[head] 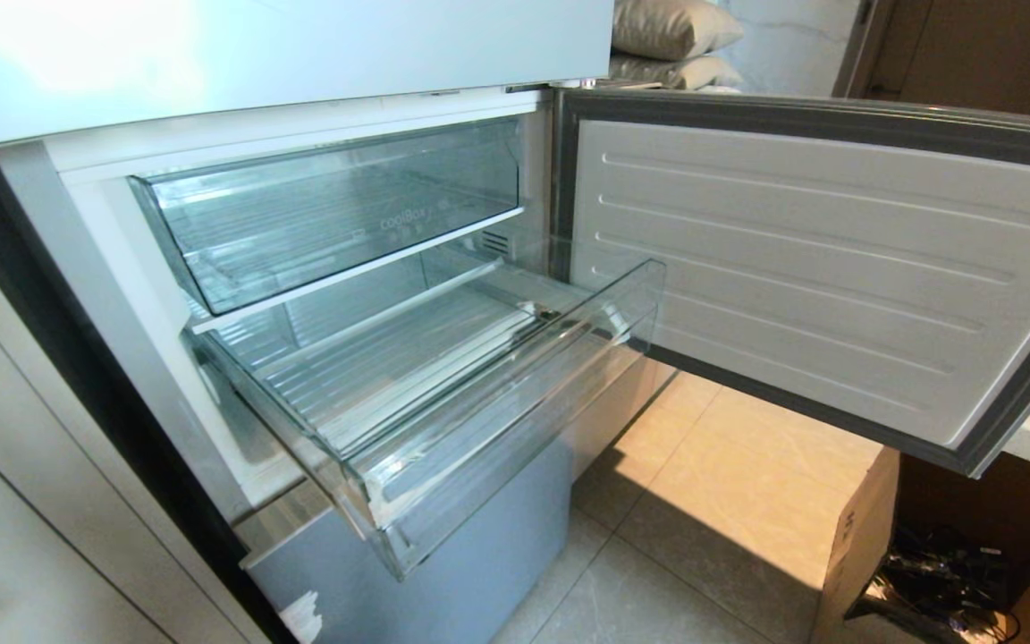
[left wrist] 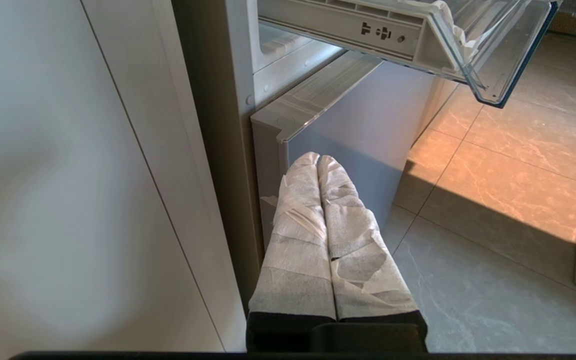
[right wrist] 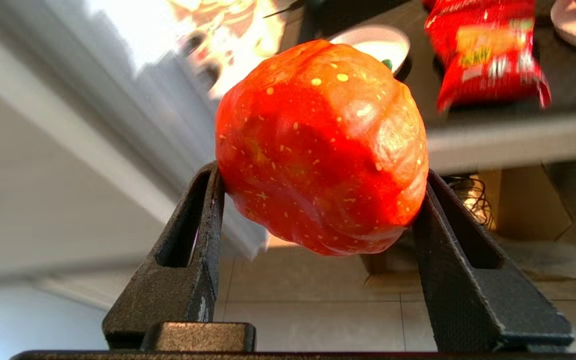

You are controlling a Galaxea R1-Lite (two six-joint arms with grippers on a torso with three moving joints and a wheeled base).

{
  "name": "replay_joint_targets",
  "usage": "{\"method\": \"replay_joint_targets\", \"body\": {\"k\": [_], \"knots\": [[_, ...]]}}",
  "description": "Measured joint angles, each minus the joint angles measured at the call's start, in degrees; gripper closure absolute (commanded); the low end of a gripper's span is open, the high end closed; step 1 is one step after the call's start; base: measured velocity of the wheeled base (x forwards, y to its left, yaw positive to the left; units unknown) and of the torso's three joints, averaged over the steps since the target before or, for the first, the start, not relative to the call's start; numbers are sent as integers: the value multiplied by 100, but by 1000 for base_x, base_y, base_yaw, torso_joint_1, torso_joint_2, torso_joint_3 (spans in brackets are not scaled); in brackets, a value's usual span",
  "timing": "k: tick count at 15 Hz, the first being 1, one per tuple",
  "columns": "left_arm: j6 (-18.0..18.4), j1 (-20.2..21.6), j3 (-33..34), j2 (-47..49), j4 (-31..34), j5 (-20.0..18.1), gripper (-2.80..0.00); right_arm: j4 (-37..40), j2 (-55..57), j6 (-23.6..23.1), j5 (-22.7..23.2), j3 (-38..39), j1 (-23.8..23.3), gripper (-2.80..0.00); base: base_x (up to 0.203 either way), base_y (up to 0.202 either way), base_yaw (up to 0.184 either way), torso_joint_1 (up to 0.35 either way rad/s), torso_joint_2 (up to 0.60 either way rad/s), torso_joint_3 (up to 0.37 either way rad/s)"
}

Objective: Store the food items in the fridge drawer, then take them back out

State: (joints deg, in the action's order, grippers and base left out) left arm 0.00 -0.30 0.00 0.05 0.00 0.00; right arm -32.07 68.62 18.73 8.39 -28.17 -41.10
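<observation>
Storing step: the right tool (right wrist: 318,200) grips the tomato (right wrist: 320,145); next it must reach the pulled-out, empty fridge drawer (head: 443,465).

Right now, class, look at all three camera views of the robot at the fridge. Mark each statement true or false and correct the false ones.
1. The right gripper holds a red-orange tomato between its fingers. True.
2. The fridge drawer is pushed fully shut. False: it is pulled out.
3. Food already lies in the pulled-out drawer. False: it looks empty.
4. The left gripper has its wrapped fingers pressed together, holding nothing. True.
5. The fridge door stands open. True.
</observation>
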Motion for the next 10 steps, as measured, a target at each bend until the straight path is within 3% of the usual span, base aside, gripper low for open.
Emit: {"method": "replay_joint_targets", "body": {"k": [10], "knots": [[0, -2, 0, 0, 0, 0, 0, -607, 2979, 55, 64, -2331, -119, 0, 0, 0, 0, 0, 0, 0]]}}
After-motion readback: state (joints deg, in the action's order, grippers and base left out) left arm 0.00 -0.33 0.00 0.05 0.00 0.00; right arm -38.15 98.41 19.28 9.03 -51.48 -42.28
